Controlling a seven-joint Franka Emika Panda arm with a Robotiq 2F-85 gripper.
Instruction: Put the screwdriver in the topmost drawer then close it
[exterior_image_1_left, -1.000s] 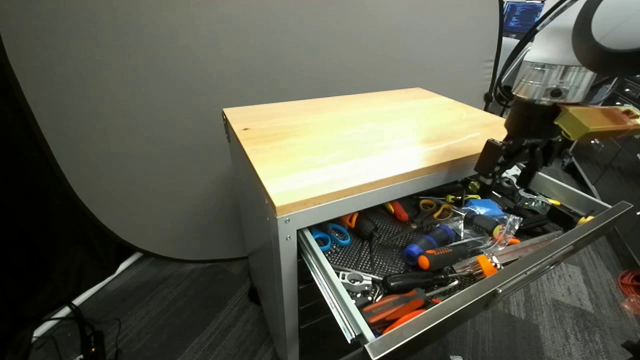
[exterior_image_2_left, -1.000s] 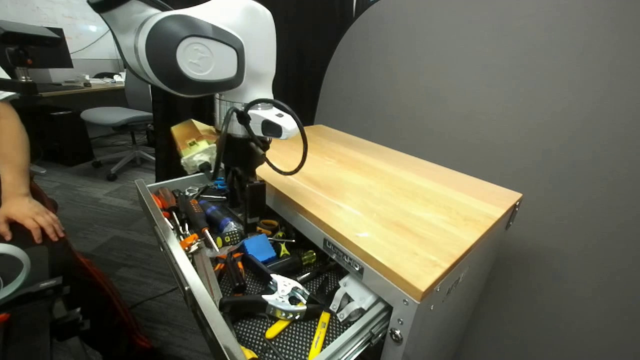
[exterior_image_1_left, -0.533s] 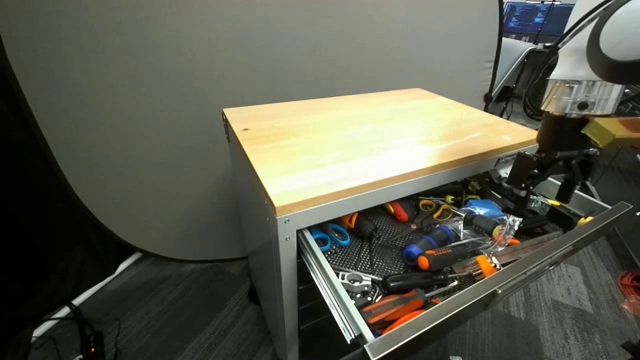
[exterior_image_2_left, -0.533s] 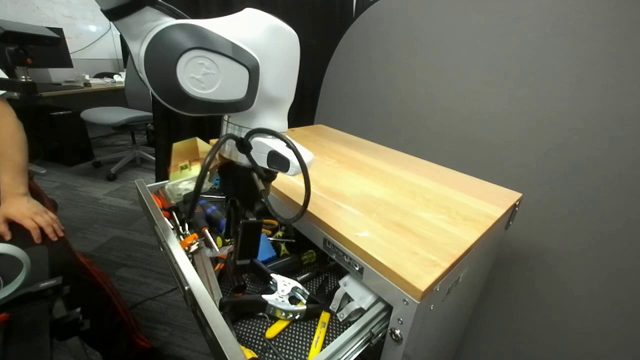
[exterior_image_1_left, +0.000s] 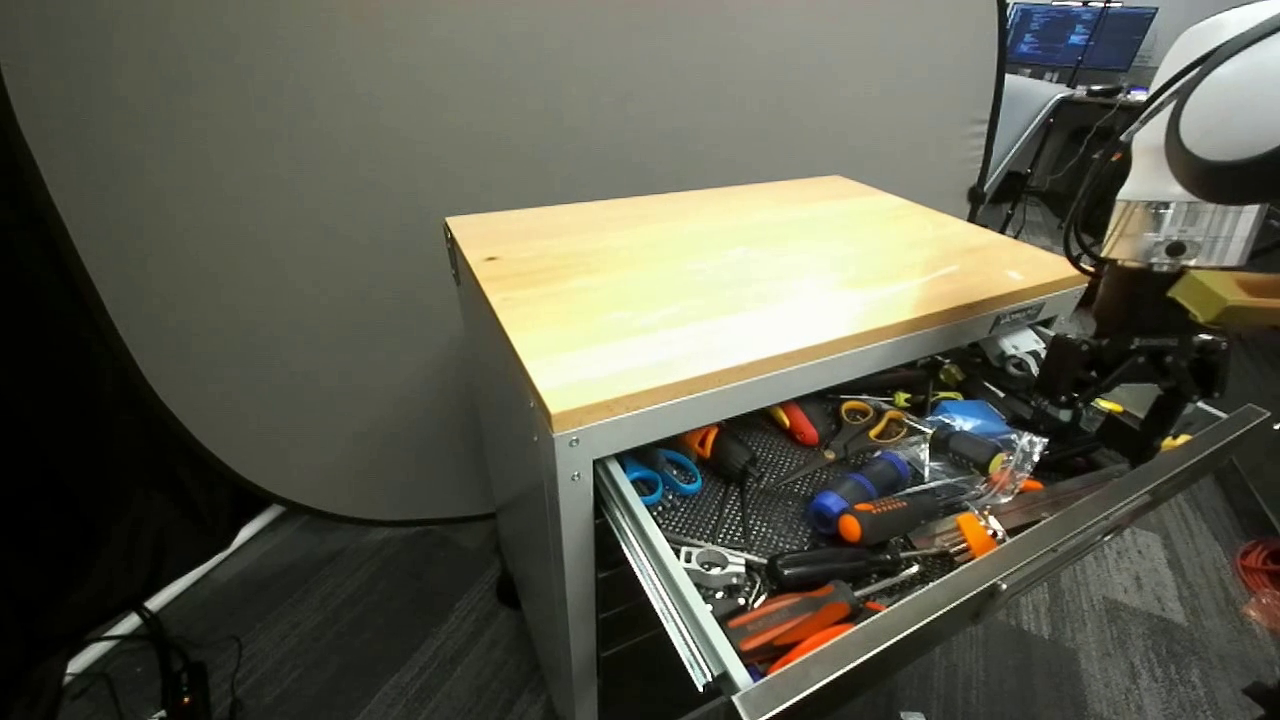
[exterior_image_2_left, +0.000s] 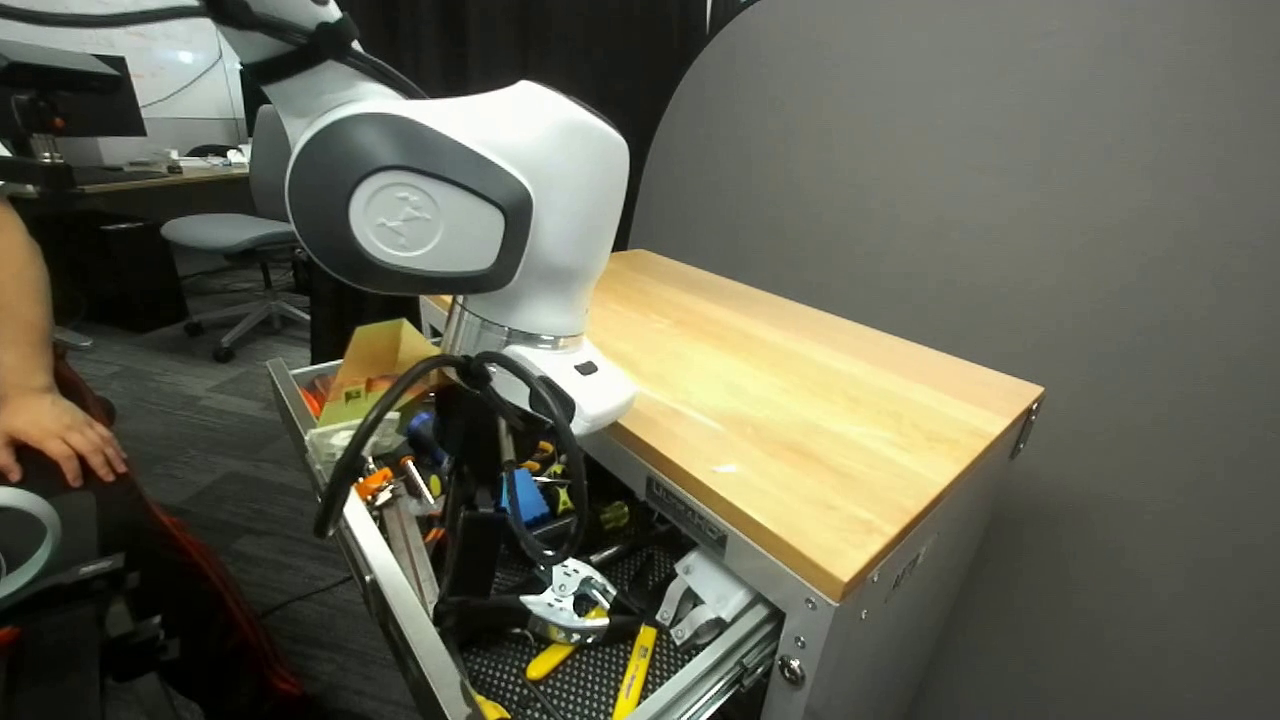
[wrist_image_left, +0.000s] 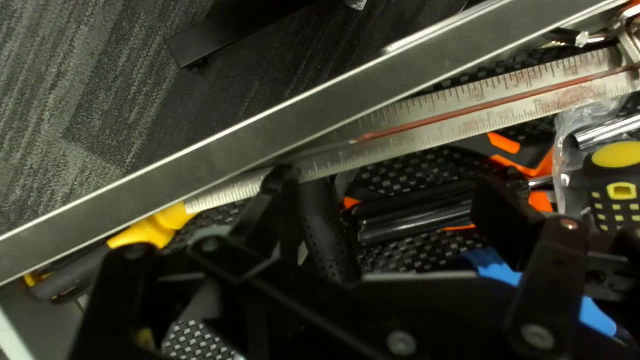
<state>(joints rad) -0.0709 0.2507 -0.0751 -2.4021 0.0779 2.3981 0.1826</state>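
Note:
The topmost drawer (exterior_image_1_left: 900, 632) is pulled open and full of tools; its front also shows in the wrist view (wrist_image_left: 310, 117). The black and yellow stubby screwdriver (exterior_image_1_left: 972, 450) lies inside, partly in clear plastic. In the wrist view the screwdriver (wrist_image_left: 614, 192) is at the right edge, outside the right finger. My gripper (exterior_image_1_left: 1097, 420) is open and reaches down into the drawer. In the wrist view the gripper (wrist_image_left: 395, 215) has black tool handles (wrist_image_left: 420, 215) showing between its fingers. Nothing is seen held; contact cannot be told. An exterior view shows the gripper partly hidden by cable.
A steel ruler (wrist_image_left: 450, 115) lies along the drawer front, close to my left finger in the wrist view. A spring clamp (exterior_image_2_left: 570, 600) and a blue block (exterior_image_2_left: 525, 497) lie near the gripper. The wooden top (exterior_image_1_left: 720, 290) overhangs the drawer's back. A person's hand (exterior_image_2_left: 60, 440) is nearby.
My open gripper has moved along the drawer, away from the blue-handled tools toward the spring clamp, and lowered into it. The drawer and its contents have shifted very slightly outward.

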